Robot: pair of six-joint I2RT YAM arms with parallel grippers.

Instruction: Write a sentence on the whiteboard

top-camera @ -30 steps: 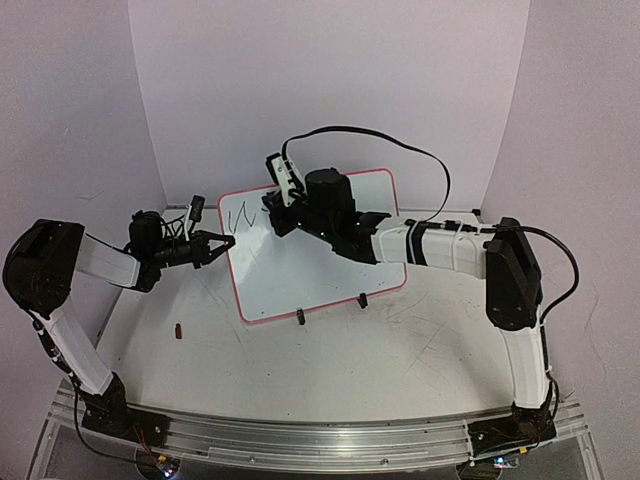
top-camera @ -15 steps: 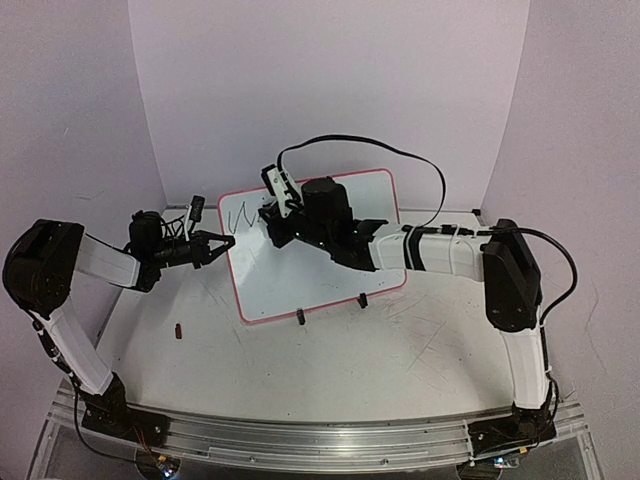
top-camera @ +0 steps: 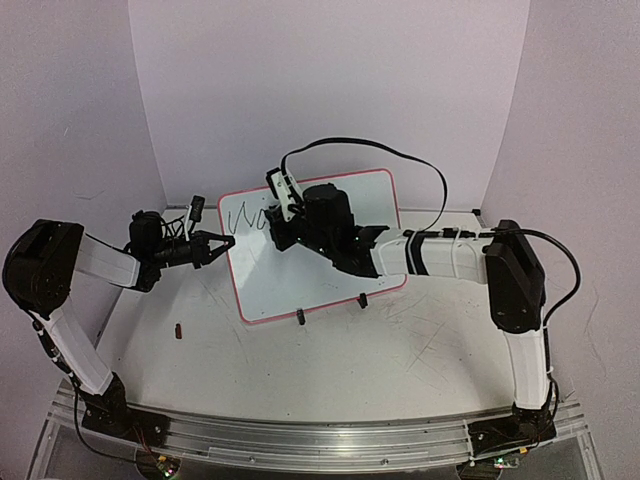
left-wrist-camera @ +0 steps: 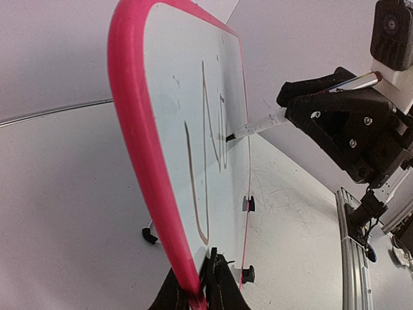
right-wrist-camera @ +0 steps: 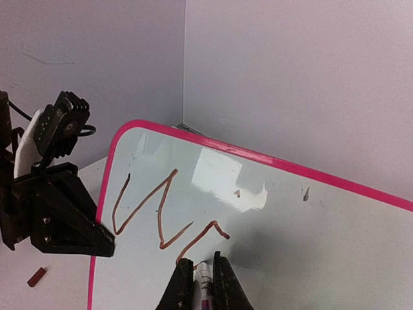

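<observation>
The whiteboard (top-camera: 330, 255), white with a pink frame, stands tilted on two black clip feet (top-camera: 299, 317). My left gripper (top-camera: 222, 242) is shut on its left edge; in the left wrist view the fingers (left-wrist-camera: 222, 287) pinch the frame (left-wrist-camera: 139, 129). My right gripper (top-camera: 272, 232) is shut on a marker (right-wrist-camera: 204, 284), whose tip touches the board (right-wrist-camera: 290, 245). The sentence (right-wrist-camera: 164, 210) is only a brownish "W" and part of a second letter near the top left corner; it also shows in the left wrist view (left-wrist-camera: 210, 139) and in the top view (top-camera: 245, 215).
A small dark red marker cap (top-camera: 179, 330) lies on the scratched white tabletop (top-camera: 380, 350) at the left, also seen in the right wrist view (right-wrist-camera: 37, 277). A black cable (top-camera: 400, 150) arcs from the right wrist over the board. Walls stand close behind and at both sides.
My right gripper has shifted slightly along the board's top left, and the scrawl has grown by a stroke. My left gripper and the board have not moved.
</observation>
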